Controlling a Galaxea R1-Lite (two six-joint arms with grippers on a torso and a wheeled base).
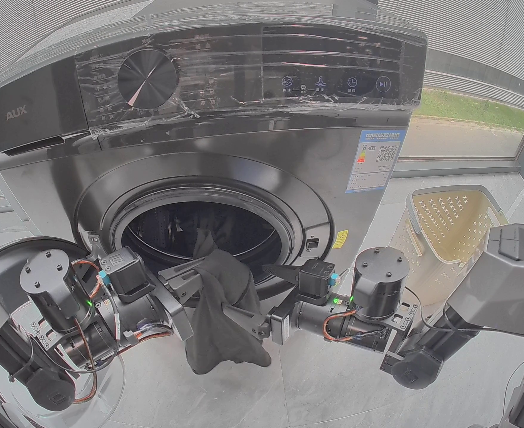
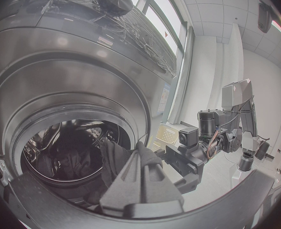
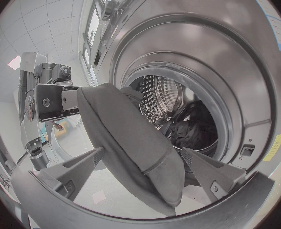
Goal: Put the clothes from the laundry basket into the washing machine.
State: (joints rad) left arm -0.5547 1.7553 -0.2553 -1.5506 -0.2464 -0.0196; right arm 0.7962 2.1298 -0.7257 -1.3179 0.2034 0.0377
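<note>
The washing machine takes up most of what's in front of me, a big grey front-loader with plastic film across its control panel. Its round door is swung open to the robot's left, low down behind the left arm. The drum opening gapes wide. To the right of the machine, on the tiled floor, the beige laundry basket stands with its perforated inner wall facing this way.

A dark garment hangs out of the drum mouth. Its top reaches over the lower lip into the opening, and the rest droops down in front of the machine towards the floor. Deeper in the drum lies a heap of other dark clothes.

The left claw is at the lip of the opening with its fingers pressed together on a fold of the hanging garment, pinching it at its left edge. The right claw sits just opposite, at the garment's other side. Its fingers are spread wide, the cloth runs between them, and nothing is clamped.

Up on the panel, the round dial sits left of centre.
</note>
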